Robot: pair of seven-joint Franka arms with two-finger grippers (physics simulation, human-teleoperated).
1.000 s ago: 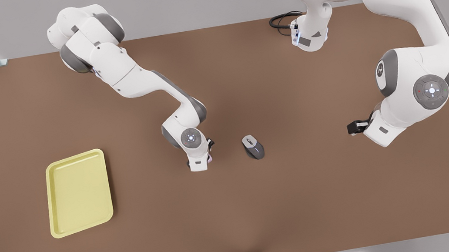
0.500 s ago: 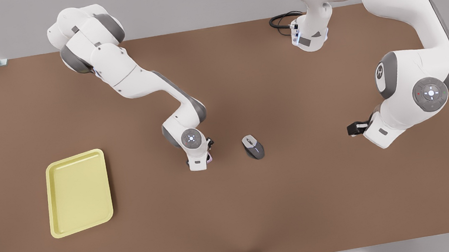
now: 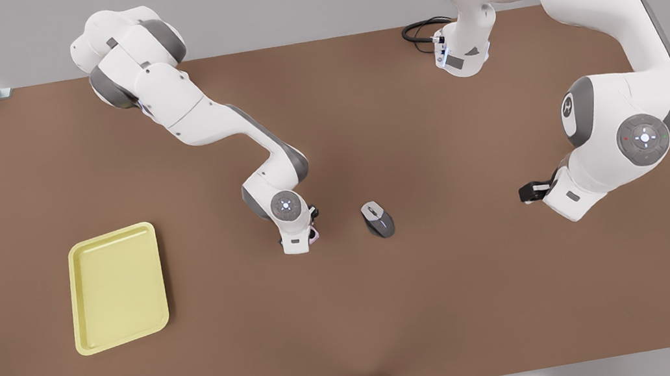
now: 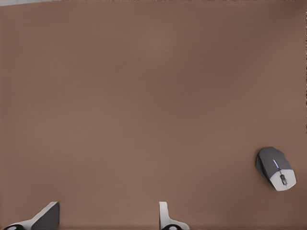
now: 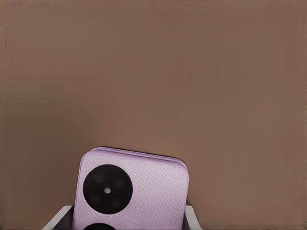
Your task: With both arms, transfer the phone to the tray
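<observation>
The pale lilac phone (image 5: 144, 187) with black round lenses sits between the two fingers of my right gripper (image 5: 127, 221), which is shut on its sides. In the front view this gripper (image 3: 308, 230) hangs low over the brown table near the middle, on the arm at the front view's left, and a pink sliver of the phone (image 3: 313, 235) peeks out beside it. The yellow tray (image 3: 117, 287) lies flat toward the front view's left, well apart from the phone. My left gripper (image 3: 526, 192) waits at the front view's right, its fingers (image 4: 48, 216) spread open with nothing between them.
A grey computer mouse (image 3: 377, 219) lies on the table just to the front view's right of the right gripper; the same mouse (image 4: 276, 168) appears in the left wrist view. A black cable (image 3: 418, 32) coils at the table's far edge.
</observation>
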